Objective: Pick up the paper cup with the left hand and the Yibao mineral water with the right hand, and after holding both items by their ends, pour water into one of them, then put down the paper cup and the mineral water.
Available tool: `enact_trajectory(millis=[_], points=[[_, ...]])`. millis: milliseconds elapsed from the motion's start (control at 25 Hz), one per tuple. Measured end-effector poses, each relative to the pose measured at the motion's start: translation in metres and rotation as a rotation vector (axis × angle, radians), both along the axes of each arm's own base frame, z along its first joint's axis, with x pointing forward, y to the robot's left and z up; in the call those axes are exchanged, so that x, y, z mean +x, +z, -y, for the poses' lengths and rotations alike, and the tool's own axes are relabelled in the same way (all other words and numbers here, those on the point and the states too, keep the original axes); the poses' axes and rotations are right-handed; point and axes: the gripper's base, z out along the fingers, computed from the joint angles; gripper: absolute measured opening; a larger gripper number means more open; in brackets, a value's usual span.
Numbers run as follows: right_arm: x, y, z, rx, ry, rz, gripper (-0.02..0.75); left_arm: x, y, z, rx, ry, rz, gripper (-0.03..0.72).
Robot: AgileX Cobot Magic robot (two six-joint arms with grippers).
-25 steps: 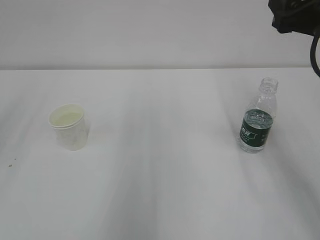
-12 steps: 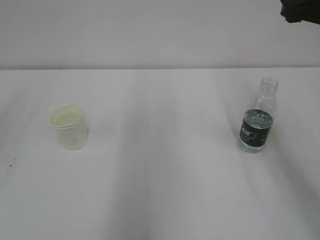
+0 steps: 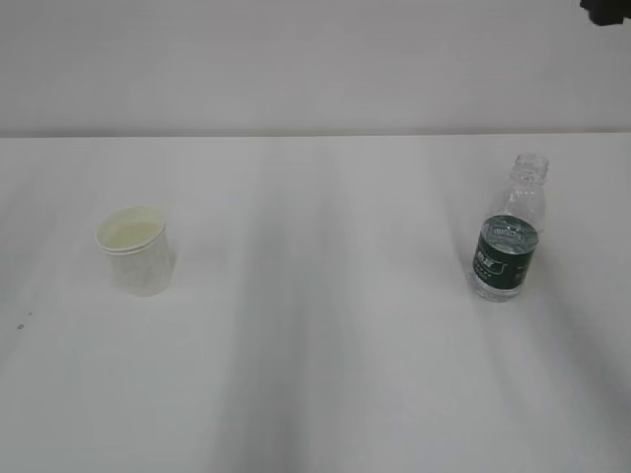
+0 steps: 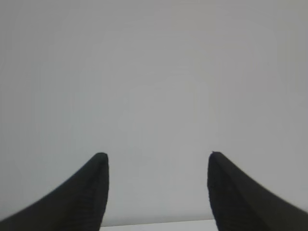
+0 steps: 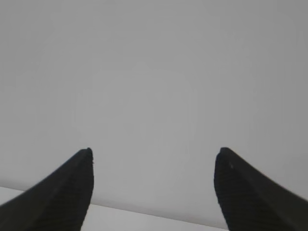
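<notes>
The paper cup (image 3: 137,250) is stood upright at the table's (image 3: 315,374) left, the bottle (image 3: 509,233) at its right; both the left claw (image 4: 156,156) and the right claw (image 5: 153,151) are spread, empty.

We see a white table (image 3: 315,374); the paper cup (image 3: 137,249) stands upright at its left. The Yibao mineral water (image 3: 509,235) stands upright at the right; they are well apart.

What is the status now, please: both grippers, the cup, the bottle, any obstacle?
Left gripper open, empty. Right gripper open, empty. Paper cup and Yibao mineral water upright on table, far apart. Nothing between them.
</notes>
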Motion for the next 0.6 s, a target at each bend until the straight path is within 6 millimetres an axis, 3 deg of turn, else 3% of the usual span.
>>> enact_trajectory(millis=[600], points=[[-0.021, 0.021, 0.003, -0.018, -0.003, 0.028, 0.59, -0.029, 0.01, -0.005, 0.024, 0.087, -0.011, 0.456]])
